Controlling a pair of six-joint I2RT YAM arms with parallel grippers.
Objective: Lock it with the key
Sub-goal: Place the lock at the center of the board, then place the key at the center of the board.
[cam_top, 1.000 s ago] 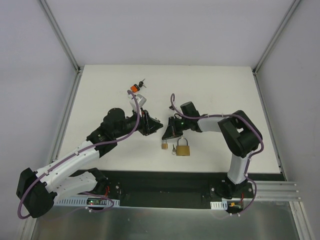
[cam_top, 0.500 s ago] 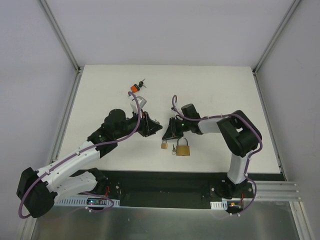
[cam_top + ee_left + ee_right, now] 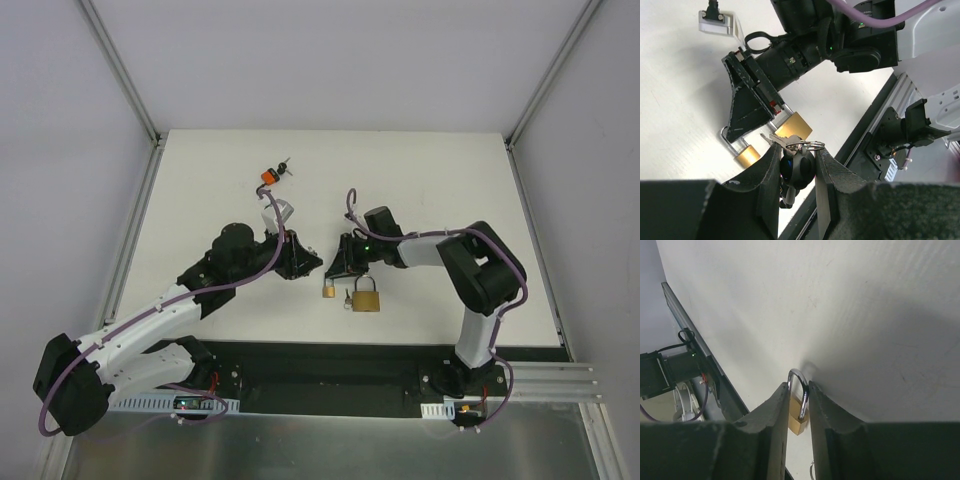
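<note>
A small brass padlock point(image 3: 328, 291) lies on the white table, shackle pointing away from the arms. My right gripper point(image 3: 799, 385) is open a narrow gap, and the steel shackle point(image 3: 796, 374) sits between its fingertips, close against both; the brass body point(image 3: 796, 421) shows below. My left gripper point(image 3: 796, 150) is shut on the black head of a key point(image 3: 797, 169), whose ring and silver blades stick out past the fingertips. It hovers just left of the right gripper point(image 3: 333, 272) and the small padlock point(image 3: 747, 155).
A larger brass padlock point(image 3: 366, 299) lies just right of the small one. An orange padlock with a black shackle and a key lie farther back. The black base rail point(image 3: 330, 365) runs along the near edge.
My right jaws have parted from fully shut to a narrow gap, and the gripper has settled over the small padlock's shackle. The left arm has shifted slightly, still holding the key.
</note>
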